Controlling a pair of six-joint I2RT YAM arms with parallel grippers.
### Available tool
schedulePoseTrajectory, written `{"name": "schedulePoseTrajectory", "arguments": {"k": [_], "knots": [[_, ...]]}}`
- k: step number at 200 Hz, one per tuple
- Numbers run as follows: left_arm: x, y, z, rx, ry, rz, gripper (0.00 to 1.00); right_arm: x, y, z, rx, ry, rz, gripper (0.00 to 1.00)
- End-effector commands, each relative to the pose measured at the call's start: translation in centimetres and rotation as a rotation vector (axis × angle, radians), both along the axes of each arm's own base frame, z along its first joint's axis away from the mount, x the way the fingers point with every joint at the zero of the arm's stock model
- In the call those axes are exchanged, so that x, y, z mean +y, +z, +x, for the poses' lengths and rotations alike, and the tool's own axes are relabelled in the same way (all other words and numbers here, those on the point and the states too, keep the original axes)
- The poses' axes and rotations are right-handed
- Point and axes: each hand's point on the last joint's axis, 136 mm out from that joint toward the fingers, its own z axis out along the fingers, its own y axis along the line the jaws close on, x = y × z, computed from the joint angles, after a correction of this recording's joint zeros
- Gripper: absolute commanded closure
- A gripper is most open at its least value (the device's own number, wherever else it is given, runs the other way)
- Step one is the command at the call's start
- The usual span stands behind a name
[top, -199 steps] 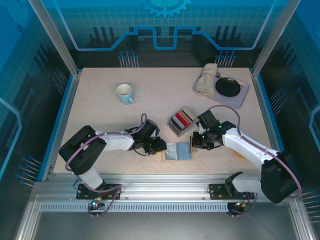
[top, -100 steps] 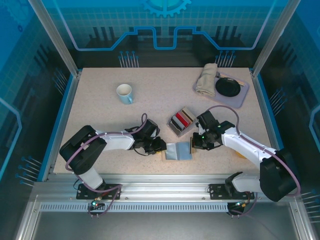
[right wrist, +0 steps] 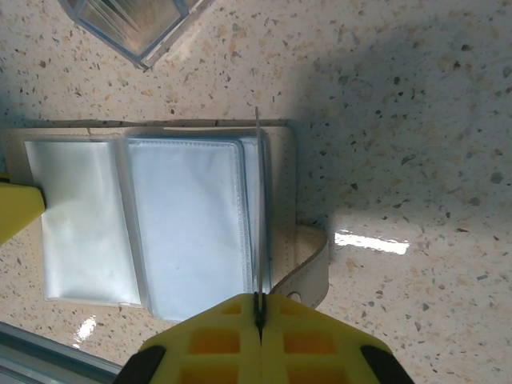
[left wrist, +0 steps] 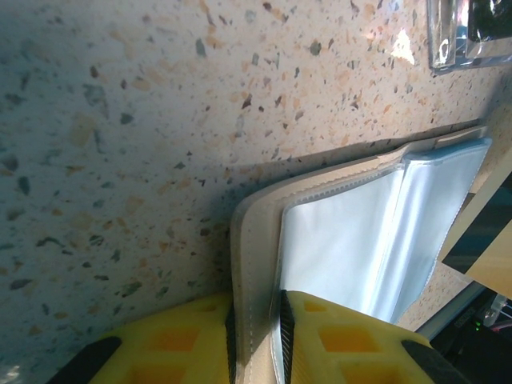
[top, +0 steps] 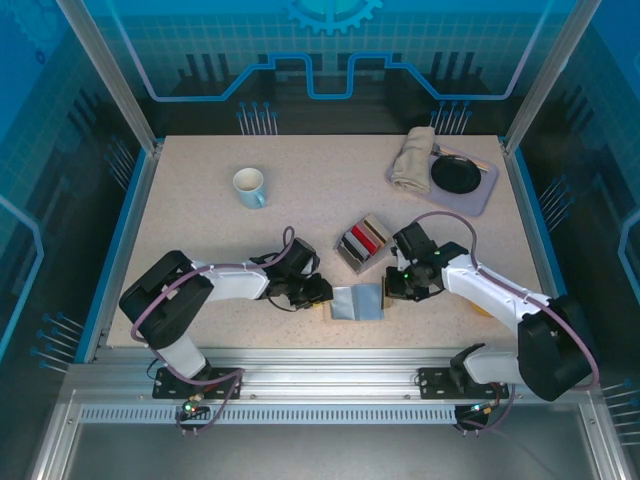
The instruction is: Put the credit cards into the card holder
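Observation:
The card holder point(top: 356, 302) lies open near the front edge, its beige cover point(left wrist: 258, 240) under clear sleeves point(right wrist: 186, 224). My left gripper point(left wrist: 258, 310) is partly open at the holder's left cover edge. My right gripper point(right wrist: 258, 301) is shut on one credit card point(right wrist: 258, 200), seen edge-on and upright over the holder's right-hand sleeve. In the left wrist view that card point(left wrist: 478, 240) looks tan with a dark band. More credit cards point(top: 364, 240), red, dark and pale, stand in a clear box just behind the holder.
A light blue mug point(top: 248, 186) stands at the back left. A grey tray point(top: 480, 192) at the back right carries a black dish point(top: 456, 174) and a folded cloth point(top: 412, 160). The holder's snap strap point(right wrist: 314, 264) curls out to its right.

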Motion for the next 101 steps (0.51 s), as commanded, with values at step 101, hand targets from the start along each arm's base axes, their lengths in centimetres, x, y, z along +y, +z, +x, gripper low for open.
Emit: {"name": "schedulePoseTrajectory", "arguments": {"k": [101], "knots": [[0.2, -0.9, -0.6, 0.032, -0.021, 0.035, 0.76, 3.8, 2.7, 0.4, -0.008, 0.033, 0.206, 0.99]]}}
